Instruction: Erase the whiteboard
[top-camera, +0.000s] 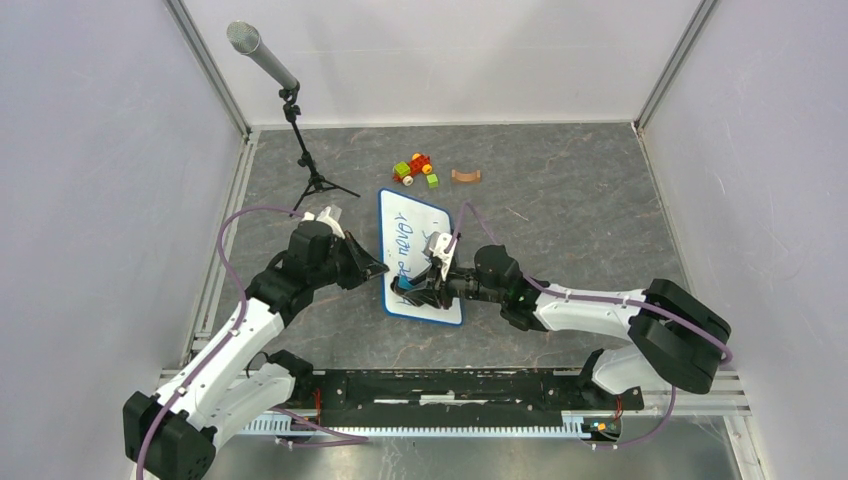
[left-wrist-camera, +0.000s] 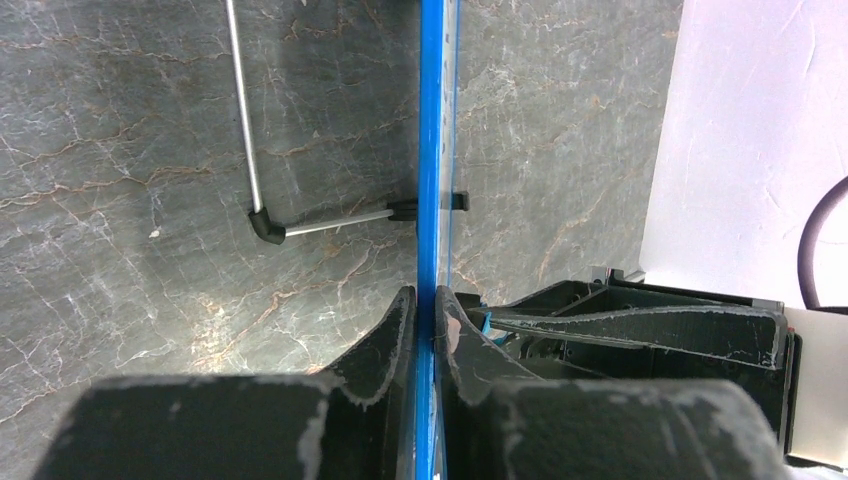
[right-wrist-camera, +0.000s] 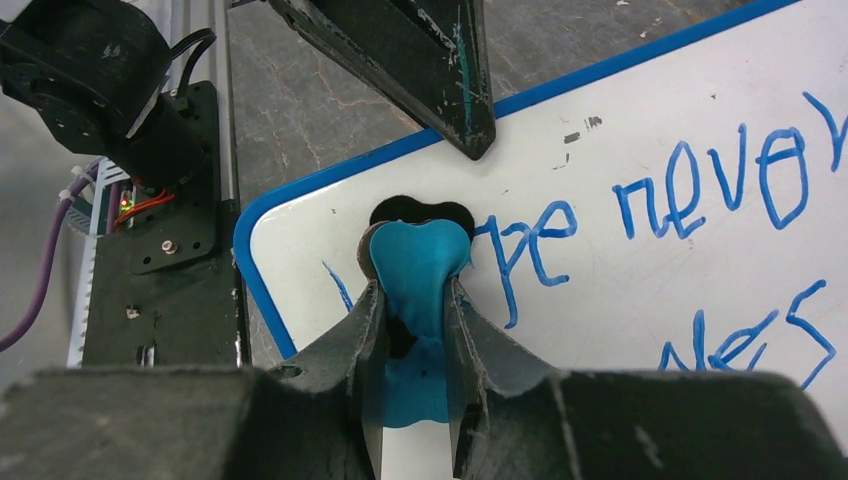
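Gripping the whiteboard (top-camera: 425, 212) at its 9 o'clock rim, your left gripper (top-camera: 381, 270) is clamped tight. Your right gripper (top-camera: 410, 290) pinches a blue wiper (right-wrist-camera: 418, 255) against the board's 7 o'clock corner. The board is held up over mid-table, bearing blue writing (right-wrist-camera: 680, 190).

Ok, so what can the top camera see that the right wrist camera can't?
Only the top camera shows the microphone on its stand, the toy bricks, the brown curved piece and both long arms. Only the right wrist camera shows, close up, the blue squishy wiper pinched in the right pincer against the whiteboard, with the blue writing big. Both show the whiteboard, its writing and the left pincer gripping its edge.
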